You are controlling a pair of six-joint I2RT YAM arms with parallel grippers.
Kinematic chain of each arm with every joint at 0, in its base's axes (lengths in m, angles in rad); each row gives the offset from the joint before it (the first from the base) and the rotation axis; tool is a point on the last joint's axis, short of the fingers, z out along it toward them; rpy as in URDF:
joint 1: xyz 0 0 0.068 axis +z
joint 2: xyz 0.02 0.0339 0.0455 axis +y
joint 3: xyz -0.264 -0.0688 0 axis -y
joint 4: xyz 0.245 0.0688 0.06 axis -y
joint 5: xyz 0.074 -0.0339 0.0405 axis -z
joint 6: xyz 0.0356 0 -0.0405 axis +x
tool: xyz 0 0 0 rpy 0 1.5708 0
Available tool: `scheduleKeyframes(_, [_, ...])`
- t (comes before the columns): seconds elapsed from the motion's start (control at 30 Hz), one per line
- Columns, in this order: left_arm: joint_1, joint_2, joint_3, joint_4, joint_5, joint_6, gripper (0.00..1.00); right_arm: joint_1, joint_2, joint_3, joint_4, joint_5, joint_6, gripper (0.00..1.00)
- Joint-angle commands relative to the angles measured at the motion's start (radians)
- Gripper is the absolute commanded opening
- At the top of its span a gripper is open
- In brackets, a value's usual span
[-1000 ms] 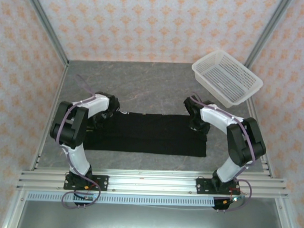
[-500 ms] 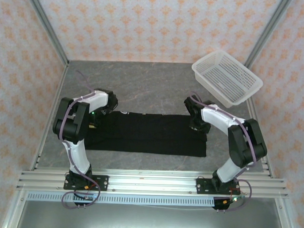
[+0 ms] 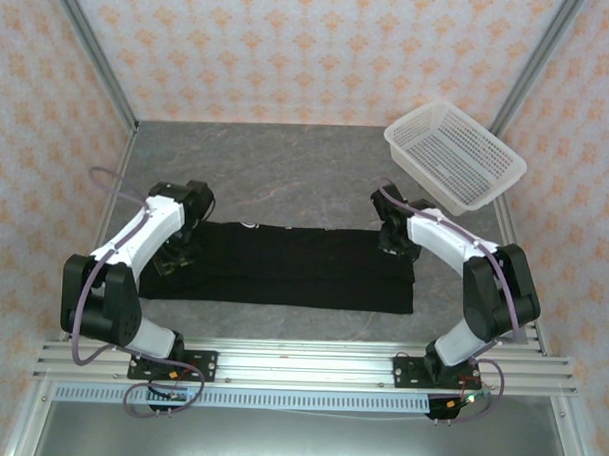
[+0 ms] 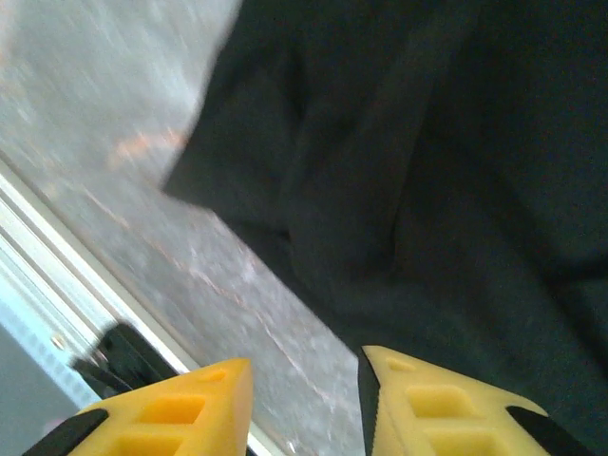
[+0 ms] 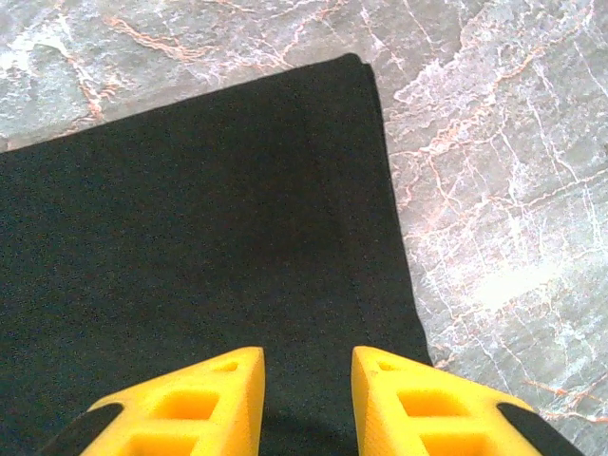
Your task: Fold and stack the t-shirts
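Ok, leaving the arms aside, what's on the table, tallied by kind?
Black t-shirt: 1
White mesh basket: 1
Total: 2

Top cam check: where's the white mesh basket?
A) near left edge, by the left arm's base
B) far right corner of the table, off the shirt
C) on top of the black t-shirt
B: the white mesh basket sits at the far right corner of the table, clear of the black t-shirt lying mid-table.
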Motion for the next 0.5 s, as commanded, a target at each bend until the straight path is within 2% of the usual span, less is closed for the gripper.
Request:
scheduleKeyframes(0.0, [0.042, 0.022, -0.034, 0.069, 0.143, -0.086, 0.34, -0.008, 0.019, 0.037, 0.018, -0.021, -0.026, 0.29])
scheduleKeyframes(0.13, [0.141, 0.092, -0.019, 0.120, 0.067, -0.055, 0.34, -0.009, 0.057, 0.064, 0.013, -0.017, -0.036, 0.28])
scheduleKeyframes(0.23, [0.207, 0.140, -0.022, 0.171, 0.053, -0.036, 0.34, -0.014, 0.077, 0.075, 0.011, -0.010, -0.040, 0.28])
scheduleKeyframes(0.37, [0.265, 0.245, -0.044, 0.202, 0.046, -0.029, 0.34, -0.018, 0.100, 0.080, 0.008, -0.006, -0.035, 0.28])
scheduleKeyframes(0.47, [0.296, 0.266, -0.069, 0.213, 0.028, -0.048, 0.35, -0.019, 0.106, 0.078, 0.007, -0.007, -0.024, 0.28])
